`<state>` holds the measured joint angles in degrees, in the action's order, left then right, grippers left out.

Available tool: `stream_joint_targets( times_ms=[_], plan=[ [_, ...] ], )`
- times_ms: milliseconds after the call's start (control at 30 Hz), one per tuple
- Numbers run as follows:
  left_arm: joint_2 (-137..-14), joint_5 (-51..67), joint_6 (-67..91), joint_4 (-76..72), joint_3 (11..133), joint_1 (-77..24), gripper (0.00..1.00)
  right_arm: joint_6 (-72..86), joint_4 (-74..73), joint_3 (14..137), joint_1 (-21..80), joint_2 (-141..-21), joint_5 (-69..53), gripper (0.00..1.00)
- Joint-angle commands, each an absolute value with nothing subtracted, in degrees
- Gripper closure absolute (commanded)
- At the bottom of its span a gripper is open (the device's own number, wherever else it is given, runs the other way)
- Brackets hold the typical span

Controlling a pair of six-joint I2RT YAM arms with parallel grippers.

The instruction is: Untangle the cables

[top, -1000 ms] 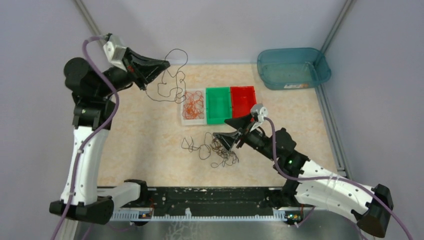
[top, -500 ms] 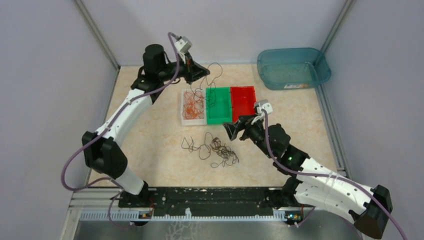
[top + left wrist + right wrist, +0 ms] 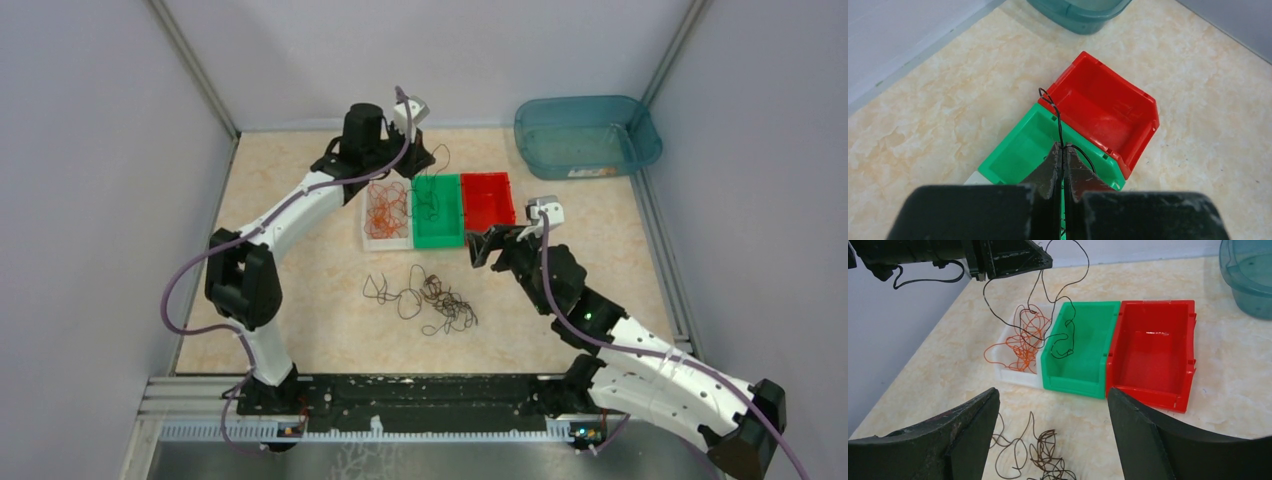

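My left gripper (image 3: 426, 160) is shut on a thin black wire (image 3: 432, 196) and holds it above the green bin (image 3: 440, 238). The wire's lower loops hang into that bin. In the left wrist view the jaws (image 3: 1063, 148) pinch the wire (image 3: 1059, 120). The right wrist view shows the same wire (image 3: 1068, 335) hanging from the left gripper (image 3: 1044, 261). Orange-red wires (image 3: 385, 210) lie in the white bin (image 3: 366, 238). A tangle of dark brown wires (image 3: 432, 300) lies on the table. My right gripper (image 3: 482, 248) is open and empty, above and to the right of the tangle (image 3: 1048, 456).
A red bin (image 3: 487, 200) stands to the right of the green one and has nothing in it. A teal tub (image 3: 585, 135) sits at the back right corner. Metal frame posts and grey walls bound the table on three sides.
My left arm has moved down and to the right to above the green bin, carrying the black wire. My right gripper has moved to the right and slightly down.
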<state>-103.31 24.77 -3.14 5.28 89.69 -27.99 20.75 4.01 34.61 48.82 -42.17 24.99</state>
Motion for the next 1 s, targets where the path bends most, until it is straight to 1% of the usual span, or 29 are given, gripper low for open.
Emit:
stream_joint_targets(
  times_ms=[0, 200, 500, 667, 733, 767, 800, 833, 967],
  plan=[
    [-105.61, 21.26, -4.68, 5.68, 92.08, -28.56, 1.00, 20.98, 4.70, 37.64, 47.95, -42.70, 26.04, 0.20],
    [-107.27, 26.85, 0.22, 1.61, 95.19, -29.38, 1.00, 21.59, 5.24, 37.62, 47.49, -43.59, 25.07, 0.21],
    [-110.41, 22.97, 2.54, -0.34, 93.84, -29.55, 1.00, 21.96, 4.73, 37.44, 46.92, -42.59, 25.09, 0.21],
    [-110.44, 24.86, 4.32, -6.58, 89.77, -29.67, 1.00, 22.33, 5.05, 37.20, 46.68, -42.95, 24.81, 0.21],
    [-110.98, 25.07, 3.99, -6.23, 90.25, -29.63, 1.00, 22.49, 5.23, 36.97, 46.67, -43.09, 24.77, 0.21],
    [-111.39, 25.24, 3.56, -5.26, 90.98, -29.63, 0.98, 22.50, 5.31, 36.93, 46.67, -43.21, 24.72, 0.21],
    [-112.01, 25.35, 3.03, -3.82, 92.02, -29.73, 0.93, 22.50, 5.42, 36.84, 46.59, -43.28, 24.70, 0.21],
    [-112.64, 25.39, 2.34, -2.03, 93.23, -29.78, 0.91, 22.46, 5.52, 36.83, 46.52, -43.44, 24.69, 0.21],
    [-113.82, 24.38, 0.53, 1.61, 94.09, -30.11, 0.84, 22.88, 5.88, 37.01, 46.15, -43.98, 24.52, 0.21]
  ],
)
